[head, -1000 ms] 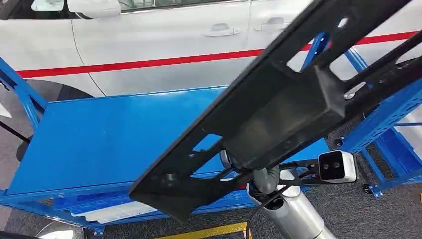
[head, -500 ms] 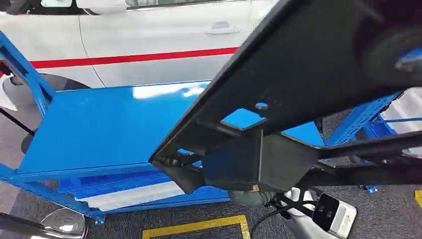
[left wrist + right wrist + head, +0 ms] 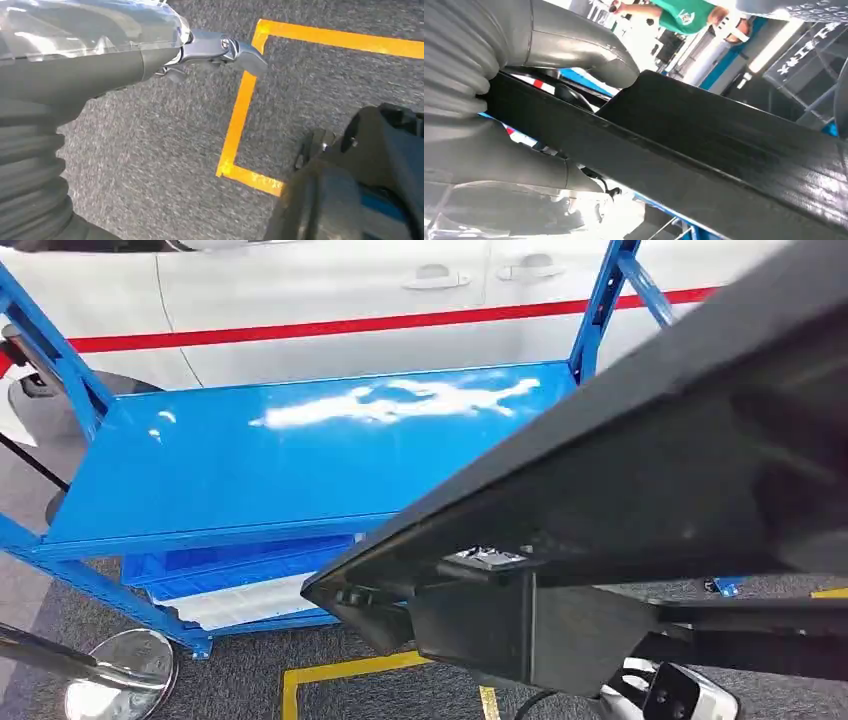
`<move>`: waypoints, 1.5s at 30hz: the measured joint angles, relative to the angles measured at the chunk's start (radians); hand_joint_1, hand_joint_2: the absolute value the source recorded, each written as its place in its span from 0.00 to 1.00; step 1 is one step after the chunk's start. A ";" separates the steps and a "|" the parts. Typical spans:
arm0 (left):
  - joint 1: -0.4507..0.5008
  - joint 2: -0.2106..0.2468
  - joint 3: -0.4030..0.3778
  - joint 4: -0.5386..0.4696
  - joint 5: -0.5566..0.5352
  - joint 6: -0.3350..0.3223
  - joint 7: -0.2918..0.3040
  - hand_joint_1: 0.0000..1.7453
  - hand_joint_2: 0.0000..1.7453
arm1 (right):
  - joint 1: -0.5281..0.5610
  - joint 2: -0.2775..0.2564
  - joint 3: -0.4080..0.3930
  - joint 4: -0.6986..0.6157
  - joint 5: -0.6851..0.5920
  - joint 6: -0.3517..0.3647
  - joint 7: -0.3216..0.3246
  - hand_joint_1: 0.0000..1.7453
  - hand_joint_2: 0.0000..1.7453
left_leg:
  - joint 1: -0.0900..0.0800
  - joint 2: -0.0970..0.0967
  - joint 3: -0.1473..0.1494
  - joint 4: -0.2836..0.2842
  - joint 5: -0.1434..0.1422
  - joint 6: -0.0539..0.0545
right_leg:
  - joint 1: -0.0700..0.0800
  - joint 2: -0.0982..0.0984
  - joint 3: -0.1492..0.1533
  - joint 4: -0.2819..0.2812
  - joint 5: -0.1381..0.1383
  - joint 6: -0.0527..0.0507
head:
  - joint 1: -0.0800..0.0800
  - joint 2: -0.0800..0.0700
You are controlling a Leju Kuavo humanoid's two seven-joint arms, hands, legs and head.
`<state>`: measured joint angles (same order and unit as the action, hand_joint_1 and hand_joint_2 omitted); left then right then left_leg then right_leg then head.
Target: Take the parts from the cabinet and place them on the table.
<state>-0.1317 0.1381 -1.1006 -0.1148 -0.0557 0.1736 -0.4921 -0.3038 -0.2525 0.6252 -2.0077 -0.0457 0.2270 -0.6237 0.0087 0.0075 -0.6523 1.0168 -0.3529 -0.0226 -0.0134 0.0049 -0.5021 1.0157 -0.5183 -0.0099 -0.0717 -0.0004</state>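
The long black part point(image 3: 640, 470) is carried in the right hand point(image 3: 499, 115), whose thumb and fingers point(image 3: 524, 170) are clamped across the part's narrow section. In the head view the part is held in the air, slanting from lower left to upper right, above the near edge of the blue worktop point(image 3: 250, 470) and partly over the floor; it is not yet set down. The left hand point(image 3: 125, 45) hangs over the grey carpet beside a yellow floor marking point(image 3: 240, 115); nothing is held in it, and its fingers are open.

Recommended procedure for the placing step: the part is to be carried further over the worktop until most of its length lies above the blue surface, then levelled and lowered flat. The grip is best released only after the part is judged to be resting on the surface, since an overhanging end is likely to tip.

Materials and shapes: the part is a matt black moulded piece, probably plastic, long and flat, with a box-shaped block on its underside. The worktop is smooth painted metal with a glossy sheen, framed by blue uprights. A white car point(image 3: 330, 290) with a red stripe stands behind
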 joint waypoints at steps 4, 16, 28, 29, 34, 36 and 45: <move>-0.001 0.003 -0.006 0.001 0.000 0.000 -0.006 0.00 1.00 | 0.016 -0.020 0.000 -0.016 -0.032 0.014 0.000 0.97 1.00 | 0.006 -0.001 -0.061 0.186 -0.205 -0.010 | -0.001 -0.006 -0.050 -0.001 0.047 -0.024 | 0.000 0.000; -0.023 0.048 -0.056 0.002 0.000 0.003 0.000 0.00 1.00 | 0.137 -0.072 -0.019 -0.105 -0.028 -0.047 0.000 0.97 1.00 | -0.003 0.001 0.191 -0.044 -0.153 0.041 | 0.009 -0.005 -0.154 0.003 0.153 0.017 | 0.000 0.000; -0.033 0.054 -0.075 0.003 0.000 0.009 -0.013 0.00 1.00 | 0.130 -0.082 -0.052 -0.110 -0.051 0.014 0.000 0.97 1.00 | -0.011 0.005 0.018 0.001 -0.031 0.029 | 0.006 -0.004 0.039 -0.008 -0.025 0.015 | 0.000 0.000; -0.033 0.054 -0.075 0.003 0.000 0.009 -0.013 0.00 1.00 | 0.130 -0.082 -0.052 -0.110 -0.051 0.014 0.000 0.97 1.00 | -0.011 0.005 0.018 0.001 -0.031 0.029 | 0.006 -0.004 0.039 -0.008 -0.025 0.015 | 0.000 0.000; -0.033 0.054 -0.075 0.003 0.000 0.009 -0.013 0.00 1.00 | 0.130 -0.082 -0.053 -0.110 -0.051 0.017 0.000 0.97 1.00 | -0.011 0.005 0.018 -0.001 -0.028 0.027 | 0.007 -0.004 0.035 -0.007 -0.023 0.014 | 0.000 0.000; -0.030 0.058 -0.075 0.004 0.000 0.002 -0.014 0.00 1.00 | 0.127 -0.084 -0.074 -0.109 -0.076 0.064 0.000 0.97 1.00 | -0.012 0.002 0.009 -0.008 -0.001 0.010 | 0.002 -0.006 0.010 -0.014 0.007 -0.009 | 0.000 0.000; -0.030 0.057 -0.074 0.004 -0.005 -0.004 -0.021 0.00 1.00 | 0.100 -0.086 -0.142 -0.104 -0.127 0.203 0.000 0.97 1.00 | -0.013 -0.003 0.210 -0.043 -0.176 0.020 | 0.010 -0.011 -0.149 -0.004 0.161 0.000 | 0.000 0.000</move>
<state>-0.1613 0.1949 -1.1749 -0.1106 -0.0603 0.1694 -0.5135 -0.2038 -0.3380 0.4829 -2.1115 -0.1725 0.4296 -0.6237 -0.0044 0.0044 -0.4424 0.9735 -0.5286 -0.0028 -0.0038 -0.0066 -0.6512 1.0115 -0.3576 -0.0099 -0.0713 -0.0004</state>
